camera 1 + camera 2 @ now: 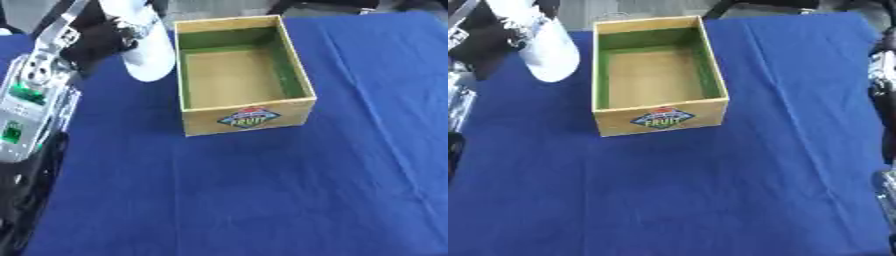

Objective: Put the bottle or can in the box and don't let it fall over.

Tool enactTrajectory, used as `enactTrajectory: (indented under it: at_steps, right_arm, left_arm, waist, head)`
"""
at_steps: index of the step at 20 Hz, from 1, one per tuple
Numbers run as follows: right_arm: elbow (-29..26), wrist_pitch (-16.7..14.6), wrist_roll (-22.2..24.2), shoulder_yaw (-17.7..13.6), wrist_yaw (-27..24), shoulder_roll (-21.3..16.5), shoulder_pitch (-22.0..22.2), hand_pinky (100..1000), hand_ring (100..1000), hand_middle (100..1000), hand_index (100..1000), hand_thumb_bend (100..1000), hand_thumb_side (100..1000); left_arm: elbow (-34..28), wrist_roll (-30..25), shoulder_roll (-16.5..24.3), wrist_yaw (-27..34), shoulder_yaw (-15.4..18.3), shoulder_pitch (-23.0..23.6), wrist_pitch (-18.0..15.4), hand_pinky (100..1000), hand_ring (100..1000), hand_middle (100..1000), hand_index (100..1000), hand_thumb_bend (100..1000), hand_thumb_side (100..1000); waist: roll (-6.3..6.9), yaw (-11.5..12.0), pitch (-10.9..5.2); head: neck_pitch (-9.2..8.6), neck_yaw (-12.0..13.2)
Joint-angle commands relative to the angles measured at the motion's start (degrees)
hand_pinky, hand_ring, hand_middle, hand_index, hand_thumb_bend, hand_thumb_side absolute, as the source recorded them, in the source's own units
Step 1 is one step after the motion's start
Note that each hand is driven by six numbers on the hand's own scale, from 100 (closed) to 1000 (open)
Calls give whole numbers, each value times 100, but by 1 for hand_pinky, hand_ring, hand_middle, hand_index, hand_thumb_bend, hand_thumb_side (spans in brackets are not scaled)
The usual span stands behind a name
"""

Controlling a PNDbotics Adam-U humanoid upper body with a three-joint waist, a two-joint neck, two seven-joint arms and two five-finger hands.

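Note:
A white bottle [150, 52] hangs tilted in the air just left of the box, its rounded lower end pointing toward me. My left hand [98, 39], black, is curled round the bottle's upper part at the top left. The wooden box [249, 116] stands open on the blue cloth, with green inner walls, a bare floor and a "FRUIT" label on its front. Nothing lies inside it. My right arm shows only as a dark and grey strip [883, 80] at the right edge, well away from the box.
A blue cloth [262, 200] covers the whole table, with a few creases running front to back. My silver left forearm [31, 100] crosses the left side of the view. Dark shapes stand beyond the far table edge.

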Motion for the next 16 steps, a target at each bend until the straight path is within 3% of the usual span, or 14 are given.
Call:
enactTrajectory:
  at_steps: [1, 7, 16]
  right_arm:
    - [-126, -24, -102, -80, -126, -54, -186, 1000, 999, 1000, 964, 100, 470]
    - [-126, -31, -267, -69, -249, 15, -516, 1000, 1000, 1000, 971, 100, 470]
    - [-126, -2, -284, -61, -392, 90, -867, 1000, 1000, 1000, 968, 100, 470]
  left_arm:
    - [297, 308, 26, -81, 133, -336, 8, 1000, 1000, 1000, 359, 100, 318]
    - [1043, 877, -96, -321, 160, -771, -158, 1000, 1000, 1000, 356, 100, 315]
    - [1694, 1178, -223, -542, 179, -1020, -354, 1000, 1000, 1000, 365, 100, 297]
  waist:
    - [13, -117, -58]
    - [102, -470, 63]
    - [234, -836, 194]
  head:
    - [-177, 180]
    - [-323, 336]
    - [-441, 540]
